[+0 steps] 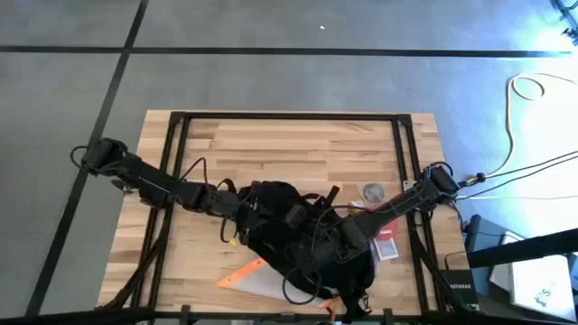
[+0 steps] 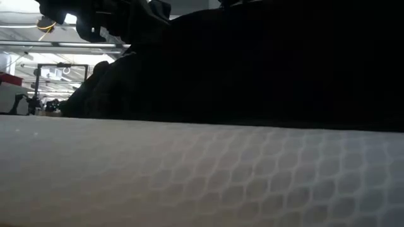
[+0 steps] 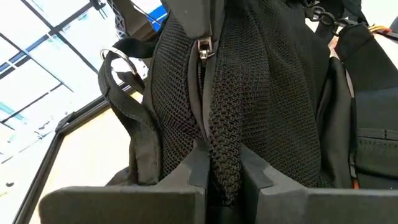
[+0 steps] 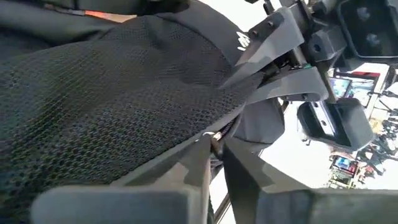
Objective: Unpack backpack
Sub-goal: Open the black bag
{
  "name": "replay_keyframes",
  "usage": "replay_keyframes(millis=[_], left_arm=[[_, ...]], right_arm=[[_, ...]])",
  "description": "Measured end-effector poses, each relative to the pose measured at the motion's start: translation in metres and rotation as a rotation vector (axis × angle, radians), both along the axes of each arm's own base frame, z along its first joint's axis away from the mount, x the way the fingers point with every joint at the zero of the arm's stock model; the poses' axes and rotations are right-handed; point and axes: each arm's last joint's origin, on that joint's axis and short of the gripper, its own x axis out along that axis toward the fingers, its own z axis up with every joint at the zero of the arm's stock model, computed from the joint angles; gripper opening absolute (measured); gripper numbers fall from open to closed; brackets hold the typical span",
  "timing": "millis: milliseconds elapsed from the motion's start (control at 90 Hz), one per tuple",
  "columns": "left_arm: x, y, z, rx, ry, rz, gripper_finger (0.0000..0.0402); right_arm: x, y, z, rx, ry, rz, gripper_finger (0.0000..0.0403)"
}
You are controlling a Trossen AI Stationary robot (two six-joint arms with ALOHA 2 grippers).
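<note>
Here the backpack [image 1: 298, 239] sits toward the near middle of the wooden table [image 1: 289, 144], a black heap with both arms meeting on it from opposite sides.

Left gripper [image 3: 222, 171]: clenched on a fold of the backpack's black mesh panel [image 3: 261, 106], fabric bunched between the two fingers. A zipper pull [image 3: 203, 47] hangs on the seam directly ahead of it, in line with the pinched fold. In the high view this gripper comes in at the pack's left edge.

Right gripper [image 4: 214, 155]: fingers nearly together, a thin edge of mesh caught between them; the left arm's gripper shows just beyond, so the two grips lie close together on the same panel.

A translucent pouch with orange trim [image 1: 257, 280] lies at the pack's near-left corner. A small round object [image 1: 372, 191] and a red-and-white packet [image 1: 386, 242] sit on the table by the right arm.

Judgement: the zipper line runs away from the left gripper along the mesh; parting the two grips across that line should open it. The pack's long axis is not clear.

The low view gives only dark bulk behind a white honeycomb-patterned surface.
</note>
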Motion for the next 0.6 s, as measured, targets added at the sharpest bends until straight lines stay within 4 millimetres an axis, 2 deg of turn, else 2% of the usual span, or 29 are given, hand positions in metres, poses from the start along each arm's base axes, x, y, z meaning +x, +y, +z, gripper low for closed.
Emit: replay_keyframes(millis=[89,289,389,600], left_arm=[[0.0,0.0,0.0,0.0,0.0,0.0,0.0017],[0.0,-0.0001,0.0,0.0,0.0,0.0,0.0017],[0.0,-0.0001,0.0,0.001,0.0,-0.001,0.0017],[0.0,-0.0003,0.0,0.008,0.0,-0.006,0.0017]], right_arm=[[-0.0003,0.0001,-0.0002,0.008,0.006,0.004,0.0004],[-0.0003,0.0002,-0.0002,0.015,0.004,-0.002,0.0003],[0.001,-0.0025,-0.0001,0.069,-0.026,-0.07,0.0002],[-0.0001,-0.001,-0.0008,0.157,-0.009,-0.088,0.0001]])
